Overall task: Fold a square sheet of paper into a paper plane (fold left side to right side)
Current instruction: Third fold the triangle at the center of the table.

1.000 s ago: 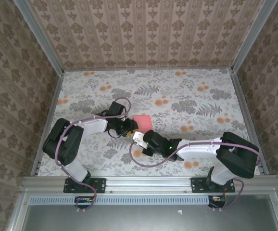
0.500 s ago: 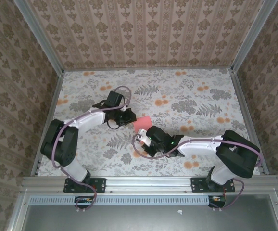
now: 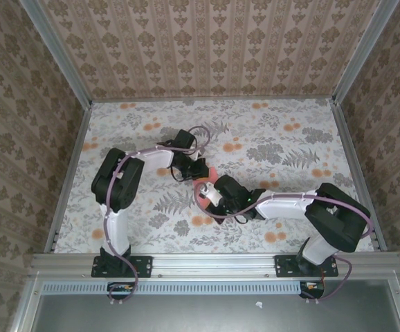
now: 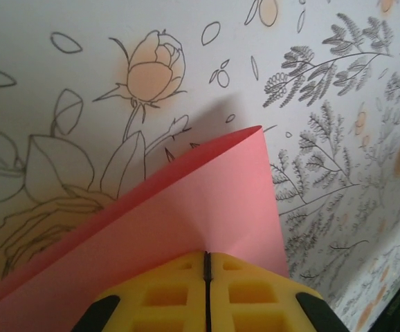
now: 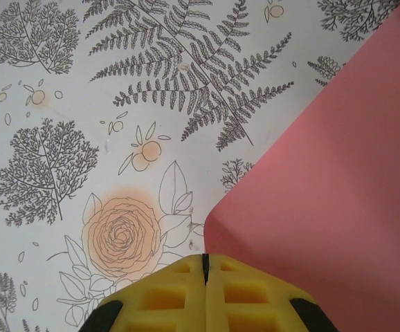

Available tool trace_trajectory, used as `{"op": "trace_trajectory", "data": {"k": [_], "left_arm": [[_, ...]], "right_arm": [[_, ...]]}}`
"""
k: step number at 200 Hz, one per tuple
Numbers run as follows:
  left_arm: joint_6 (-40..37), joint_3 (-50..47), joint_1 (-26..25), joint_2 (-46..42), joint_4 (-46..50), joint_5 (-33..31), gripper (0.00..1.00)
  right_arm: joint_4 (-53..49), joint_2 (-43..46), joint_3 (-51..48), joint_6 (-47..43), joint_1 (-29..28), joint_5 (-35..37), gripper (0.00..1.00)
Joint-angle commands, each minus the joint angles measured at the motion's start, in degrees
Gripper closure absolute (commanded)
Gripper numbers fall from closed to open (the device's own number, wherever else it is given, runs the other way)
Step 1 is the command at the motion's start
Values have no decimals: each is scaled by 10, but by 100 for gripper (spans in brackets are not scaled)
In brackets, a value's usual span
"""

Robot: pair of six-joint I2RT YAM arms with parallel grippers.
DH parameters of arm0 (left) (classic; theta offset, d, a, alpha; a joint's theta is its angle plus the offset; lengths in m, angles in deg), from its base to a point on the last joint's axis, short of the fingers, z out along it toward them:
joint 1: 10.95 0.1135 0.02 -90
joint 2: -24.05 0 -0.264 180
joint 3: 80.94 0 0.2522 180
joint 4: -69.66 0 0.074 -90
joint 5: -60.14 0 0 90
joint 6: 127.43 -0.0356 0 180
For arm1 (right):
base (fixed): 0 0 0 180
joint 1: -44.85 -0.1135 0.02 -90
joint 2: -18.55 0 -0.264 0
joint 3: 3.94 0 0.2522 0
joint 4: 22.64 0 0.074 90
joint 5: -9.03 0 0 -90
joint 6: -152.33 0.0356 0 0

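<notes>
Left pincer (image 4: 206, 257): swung inward, now clamped on your sheet (image 4: 207, 200), which rises ahead; right pincer (image 5: 204, 259): closed, sheet rightward.

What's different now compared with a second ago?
The left gripper swung right and a little farther out, then closed on the square sheet of paper. The sheet lay flat before and now curls up off the table. The right gripper edged toward the sheet and stayed shut on its near edge. The table is unchanged.
</notes>
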Motion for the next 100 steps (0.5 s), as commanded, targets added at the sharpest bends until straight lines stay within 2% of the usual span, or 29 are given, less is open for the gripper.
{"op": "trace_trajectory", "data": {"k": [1,58,100], "left_arm": [[-33,19,-5,18,33,-4,93],[-56,29,-11,43,51,-13,97],[-61,32,-15,45,58,-18,98]], "right_arm": [[5,-7,13,33,27,-78,100],[-27,-40,33,67,106,-170,100],[-35,-72,47,75,136,-165,100]]}}
